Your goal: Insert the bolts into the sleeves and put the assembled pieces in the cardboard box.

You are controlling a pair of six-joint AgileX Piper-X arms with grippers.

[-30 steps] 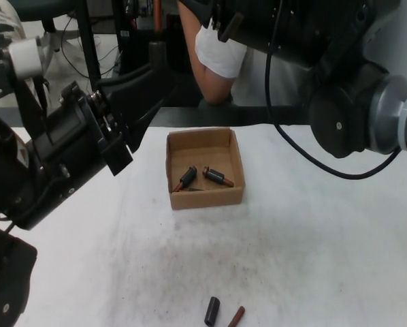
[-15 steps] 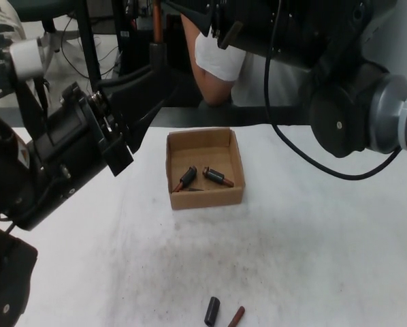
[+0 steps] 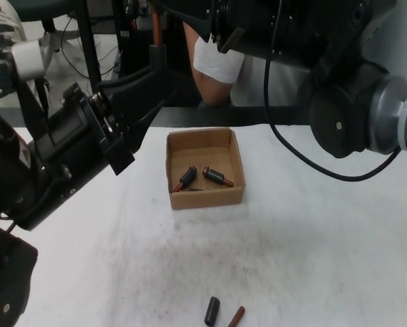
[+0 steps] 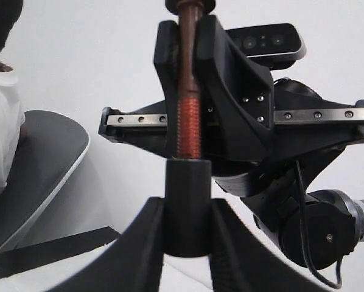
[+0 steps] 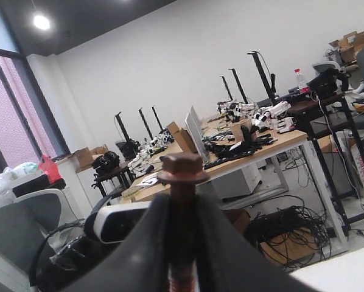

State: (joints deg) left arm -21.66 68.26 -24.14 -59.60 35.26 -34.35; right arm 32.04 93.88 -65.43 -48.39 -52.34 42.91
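Note:
My left gripper point(image 4: 188, 210) is shut on a black sleeve point(image 4: 188, 204), held upright well above the bench. My right gripper point(image 5: 182, 210) is shut on a copper bolt point(image 5: 182, 173) with a hex head. In the left wrist view the bolt point(image 4: 188, 125) hangs thread down from the right gripper point(image 4: 189, 61), its tip at the sleeve's mouth. In the high view, bolt point(image 3: 156, 27) and sleeve point(image 3: 156, 54) meet at the back left, above and behind the cardboard box point(image 3: 207, 198). Two assembled pieces point(image 3: 187, 178) point(image 3: 218, 178) lie in the box.
A loose black sleeve point(image 3: 212, 310) and a loose copper bolt point(image 3: 236, 315) lie side by side at the bench's near edge. The white bench cover point(image 3: 312, 245) spreads open around the box. The left arm's bulk point(image 3: 47, 157) hangs over the left side.
The bolt in my right gripper has come down a little towards the sleeve held by my left gripper. The box and the loose parts have not moved.

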